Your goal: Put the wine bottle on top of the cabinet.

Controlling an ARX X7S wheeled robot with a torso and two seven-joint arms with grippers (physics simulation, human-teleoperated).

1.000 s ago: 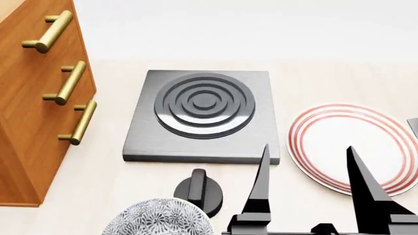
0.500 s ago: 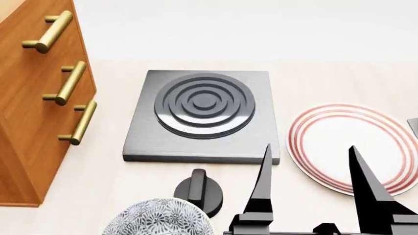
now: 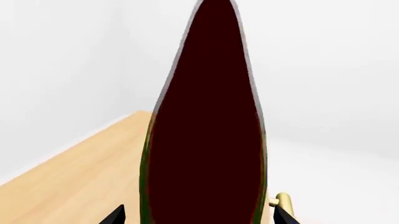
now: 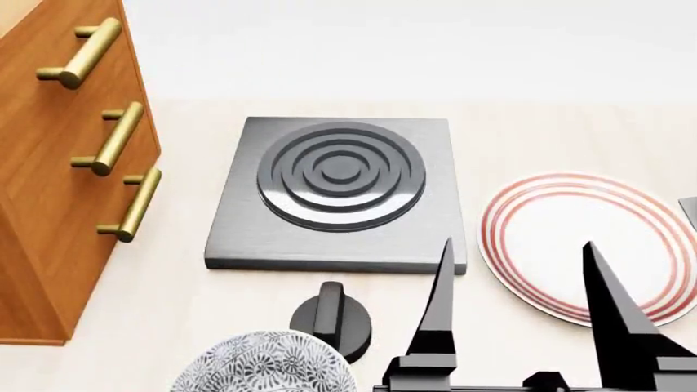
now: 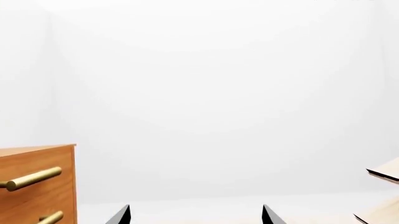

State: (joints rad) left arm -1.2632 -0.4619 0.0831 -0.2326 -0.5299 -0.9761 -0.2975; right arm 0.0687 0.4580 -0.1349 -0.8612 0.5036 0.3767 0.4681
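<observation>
The wine bottle (image 3: 206, 140) fills the middle of the left wrist view as a dark, tapering shape; its cork, label and base are out of frame. My left gripper (image 3: 199, 215) is open, with a black fingertip on each side of the bottle and a small gap at each. Beside the bottle lie the cabinet's wooden top (image 3: 74, 177) and a brass handle (image 3: 281, 200). The cabinet (image 4: 55, 163) stands at the left of the head view and also shows in the right wrist view (image 5: 37, 186). My right gripper (image 4: 517, 243) is open and empty, high over the table.
A grey hob plate with rings (image 4: 339, 192) lies mid-table, with a dark knob (image 4: 332, 318) in front of it. A red-striped plate (image 4: 577, 237) lies at the right, under my right gripper. A patterned bowl (image 4: 261, 363) is at the front edge. A pale wooden box (image 5: 383, 196) shows to the right.
My right gripper has drifted very slightly to the right. Nothing else in the head view has moved.
</observation>
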